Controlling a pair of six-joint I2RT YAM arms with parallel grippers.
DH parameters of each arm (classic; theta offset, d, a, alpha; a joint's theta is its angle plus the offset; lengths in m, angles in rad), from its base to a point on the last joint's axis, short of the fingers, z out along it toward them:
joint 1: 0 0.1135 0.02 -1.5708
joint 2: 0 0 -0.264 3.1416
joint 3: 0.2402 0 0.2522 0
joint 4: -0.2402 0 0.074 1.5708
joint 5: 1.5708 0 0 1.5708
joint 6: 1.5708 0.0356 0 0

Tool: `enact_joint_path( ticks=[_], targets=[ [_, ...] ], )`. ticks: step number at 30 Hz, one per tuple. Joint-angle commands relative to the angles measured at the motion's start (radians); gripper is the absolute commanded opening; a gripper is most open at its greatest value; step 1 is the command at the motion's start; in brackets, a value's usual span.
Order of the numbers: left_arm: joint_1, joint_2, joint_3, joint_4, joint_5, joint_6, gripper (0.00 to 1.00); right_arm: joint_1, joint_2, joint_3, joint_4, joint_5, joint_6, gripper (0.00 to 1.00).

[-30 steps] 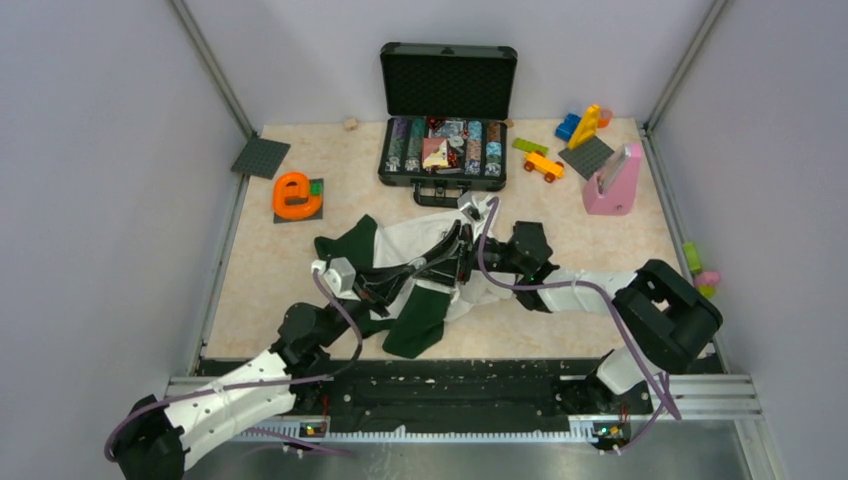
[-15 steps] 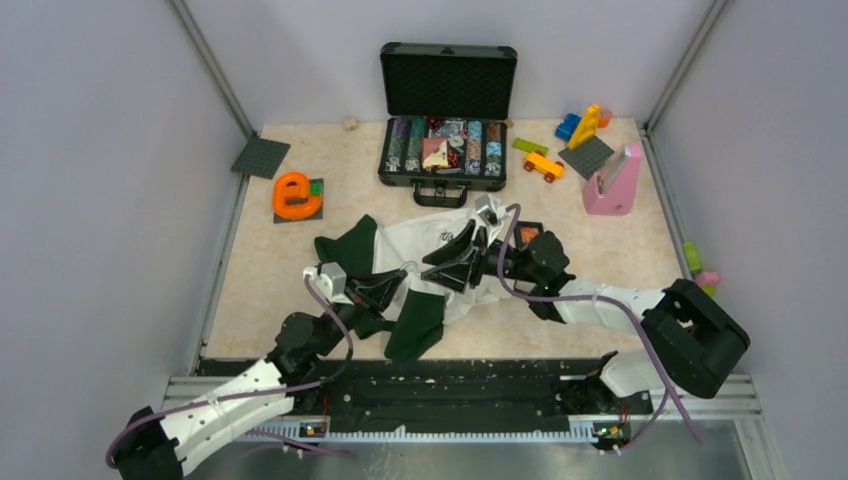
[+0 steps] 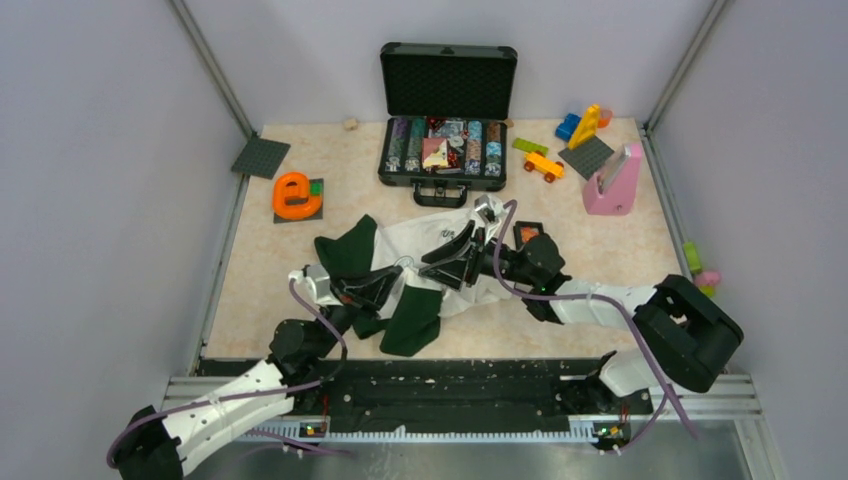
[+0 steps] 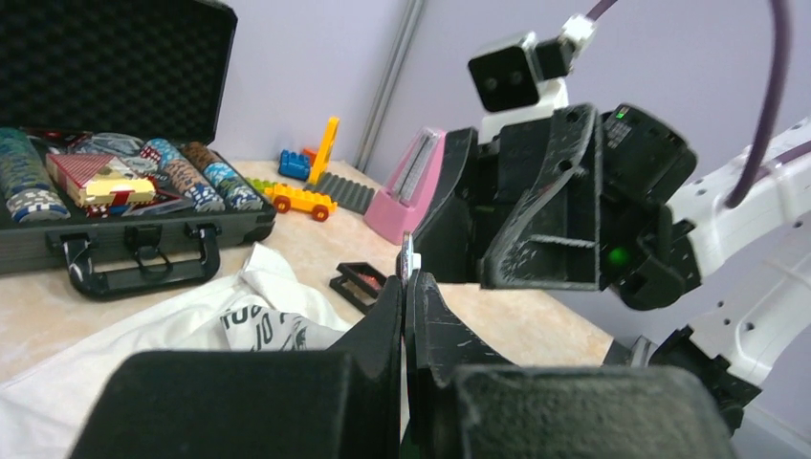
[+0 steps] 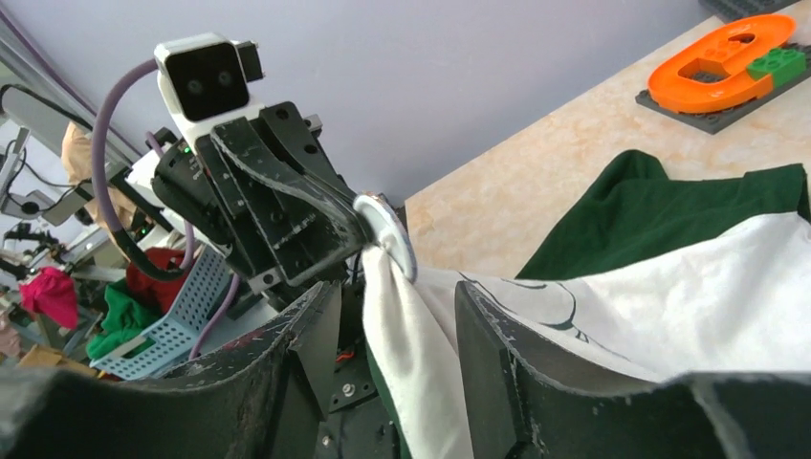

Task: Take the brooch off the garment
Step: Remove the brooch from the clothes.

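Your left gripper (image 4: 405, 282) clamps a silvery round disc (image 5: 387, 234) on the white-green cloth garment (image 5: 669, 277); your right gripper (image 5: 394, 304) gapes; the open black case (image 3: 447, 85) holds chips (image 3: 410, 145).

Light is even and diffuse from overhead, and all three views are bright enough. Top view is sharp edge to edge, with only soft, short shadows on the table (image 3: 270, 270). Wall posts (image 3: 210, 70) splay outward toward the corners. The lid lining of the open case (image 3: 447, 85) goes near-black with little detail. White of the shirt (image 3: 405, 238) is bright, not clipped. In the left wrist view the left gripper (image 4: 405, 279) fills the bottom as a dark blurred mass, the case is slightly soft, and a green light (image 4: 620, 256) blooms a bit. In the right wrist view the right gripper (image 5: 397, 296) is blurred up close, the clutter (image 5: 57, 287) at far left is out of focus, and the shirt folds are crisp.
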Motion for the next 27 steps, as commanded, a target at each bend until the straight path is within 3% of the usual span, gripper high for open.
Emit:
enact_joint_path(
  ticks=[1,5,14,19,24,27],
  targets=[
    [0.0,0.021,-0.006,0.151,0.028,-0.058,0.0,0.008,0.053,0.031,0.158,-0.033,0.063,0.48],
    [0.0,0.05,0.016,0.17,0.09,-0.071,0.0,0.009,0.078,0.06,0.195,-0.073,0.064,0.44],
    [0.001,0.063,0.033,0.172,0.101,-0.066,0.0,0.009,0.096,0.083,0.234,-0.13,0.082,0.2],
    [0.001,0.047,0.034,0.171,0.091,-0.06,0.0,0.005,0.087,0.055,0.242,-0.122,0.075,0.35],
    [0.001,0.036,0.05,0.151,0.092,-0.053,0.0,-0.009,0.076,0.033,0.289,-0.136,0.09,0.4],
    [0.001,0.037,0.063,0.144,0.096,-0.048,0.0,-0.009,0.068,0.036,0.256,-0.141,0.071,0.38]
  ],
)
